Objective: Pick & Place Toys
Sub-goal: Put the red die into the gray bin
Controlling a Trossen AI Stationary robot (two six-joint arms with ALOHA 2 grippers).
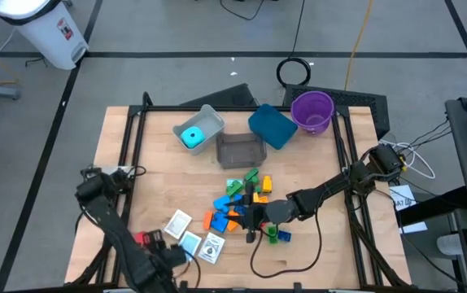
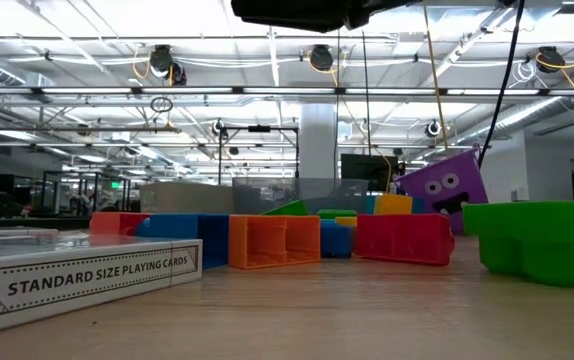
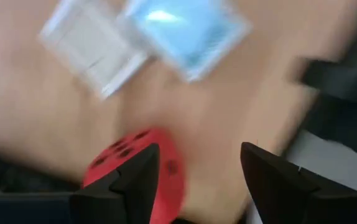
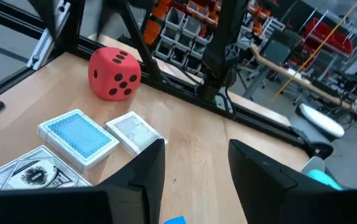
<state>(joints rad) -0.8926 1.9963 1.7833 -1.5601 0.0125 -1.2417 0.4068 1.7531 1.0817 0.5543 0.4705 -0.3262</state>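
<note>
A pile of small bricks (image 1: 242, 203) in red, blue, green, yellow and orange lies on the table's middle. In the low view they show as an orange brick (image 2: 272, 240), a red one (image 2: 402, 238) and a green one (image 2: 537, 240). Three flat cards (image 1: 193, 236) lie left of the pile. The red die (image 1: 144, 238) sits near the front left. The cyan die (image 1: 193, 135) sits in the grey bin (image 1: 211, 120). My left gripper (image 3: 197, 180) is open beside the red die (image 3: 132, 168). My right gripper (image 4: 194, 174) is open and empty high above the pile. My left gripper has one finger (image 3: 142, 180) in front of the red die's side (image 3: 166, 163), and the die lies mostly outside the gap. The view is blurred, so I cannot tell whether the finger touches it. The die rests on the table.
A dark bin (image 1: 240, 149), a teal bin (image 1: 272, 126) and a purple cup (image 1: 312, 110) stand at the table's far side. A playing-card box (image 2: 77, 280) lies close to the low camera. The right wrist view shows the red die (image 4: 114, 73) and the cards (image 4: 79, 134) ahead.
</note>
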